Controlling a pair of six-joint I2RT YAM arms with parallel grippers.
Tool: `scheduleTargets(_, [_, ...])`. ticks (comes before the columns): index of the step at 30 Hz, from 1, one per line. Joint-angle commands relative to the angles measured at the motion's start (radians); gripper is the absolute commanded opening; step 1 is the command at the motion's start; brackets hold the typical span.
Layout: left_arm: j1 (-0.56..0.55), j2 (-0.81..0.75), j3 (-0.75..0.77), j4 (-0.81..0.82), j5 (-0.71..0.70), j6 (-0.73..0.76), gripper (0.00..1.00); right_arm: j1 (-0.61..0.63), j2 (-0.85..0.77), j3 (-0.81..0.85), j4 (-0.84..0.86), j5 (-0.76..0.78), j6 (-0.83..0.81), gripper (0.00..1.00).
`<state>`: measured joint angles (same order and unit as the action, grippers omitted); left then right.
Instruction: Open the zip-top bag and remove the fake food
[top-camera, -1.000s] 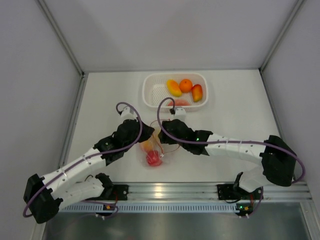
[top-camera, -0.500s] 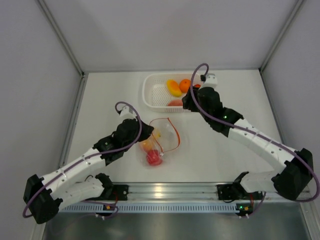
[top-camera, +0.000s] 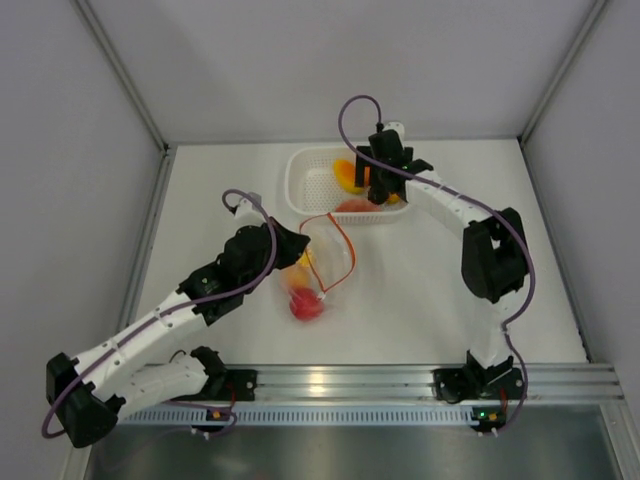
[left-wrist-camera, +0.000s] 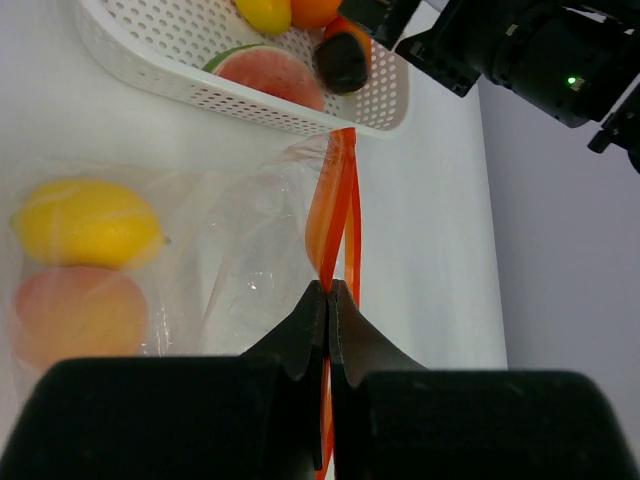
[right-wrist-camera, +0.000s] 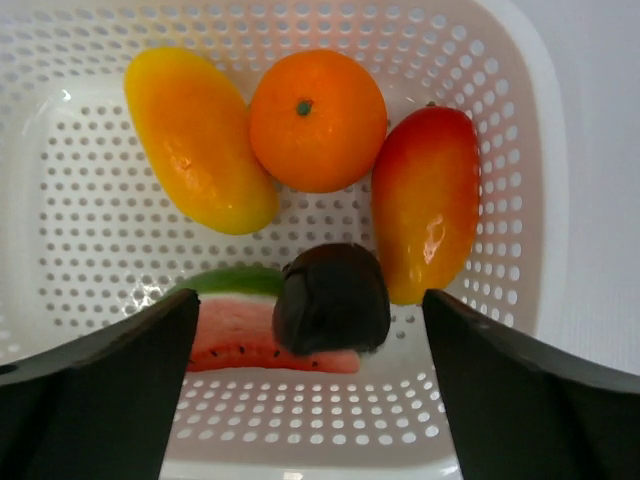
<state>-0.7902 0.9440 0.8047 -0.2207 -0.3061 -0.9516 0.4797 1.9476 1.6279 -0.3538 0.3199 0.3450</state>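
Currently: left claw (left-wrist-camera: 328, 300) pinched shut on the stiff zip strip (left-wrist-camera: 340, 190) of the limp, crinkly zip-top bag (left-wrist-camera: 250, 250) lying on the bench (top-camera: 220, 190) beside the white basket (right-wrist-camera: 520, 150), right claw (right-wrist-camera: 310, 325) open above that basket; bagged fake food (left-wrist-camera: 85, 222) looks glossy, light, slip-prone, so grip mid-body.

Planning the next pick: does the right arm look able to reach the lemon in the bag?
Probably yes: the left gripper pinches the zip strip, the bag gapes, and the right gripper hangs open over the basket.
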Motion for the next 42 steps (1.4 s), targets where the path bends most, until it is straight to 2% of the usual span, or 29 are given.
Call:
scheduleTargets(1, [-0.001, -0.010, 0.054, 0.021, -0.018, 0.025, 0.00, -0.009, 0.020, 0.095, -0.039, -0.027, -0.037, 0.99])
scheduleTargets(4, [0.000, -0.005, 0.062, 0.023, -0.014, 0.033, 0.00, -0.007, -0.040, 0.073, -0.033, -0.050, -0.031, 0.99])
scheduleTargets(6, [0.000, -0.014, 0.059, 0.024, -0.025, 0.034, 0.00, -0.006, -0.110, -0.014, 0.016, -0.120, -0.015, 0.99])
scheduleTargets(9, [0.002, -0.033, 0.044, 0.020, -0.048, 0.030, 0.00, -0.003, -0.290, -0.190, 0.129, -0.293, 0.040, 0.90])
scheduleTargets(11, [0.002, -0.040, 0.031, 0.020, -0.054, 0.027, 0.00, 0.007, -0.416, -0.311, 0.176, -0.445, 0.090, 0.79])
scheduleTargets(14, [0.002, -0.054, 0.027, 0.021, -0.056, 0.013, 0.00, 0.040, -0.548, -0.443, 0.245, -0.560, 0.158, 0.73])
scheduleTargets(18, [0.000, -0.054, 0.034, 0.024, -0.045, -0.004, 0.00, 0.125, -0.653, -0.583, 0.375, -0.631, 0.250, 0.67])
scheduleTargets(20, [0.002, -0.050, 0.037, 0.024, -0.044, -0.007, 0.00, 0.193, -0.690, -0.635, 0.441, -0.627, 0.285, 0.65])
scheduleTargets(23, [0.002, -0.040, 0.037, 0.024, -0.028, -0.027, 0.00, 0.287, -0.693, -0.642, 0.451, -0.584, 0.299, 0.60])
scheduleTargets(28, [0.000, -0.045, 0.021, 0.024, -0.013, -0.055, 0.00, 0.416, -0.600, -0.628, 0.421, -0.443, 0.324, 0.58])
scheduleTargets(31, [0.000, -0.051, 0.007, 0.024, -0.002, -0.055, 0.00, 0.462, -0.532, -0.634, 0.423, -0.297, 0.365, 0.58])
scheduleTargets(35, [-0.001, -0.070, -0.019, 0.024, 0.007, -0.050, 0.00, 0.510, -0.464, -0.629, 0.424, -0.210, 0.385, 0.56])
scheduleTargets(42, [-0.003, -0.106, -0.053, 0.020, 0.013, -0.052, 0.00, 0.551, -0.401, -0.626, 0.447, -0.145, 0.404, 0.58])
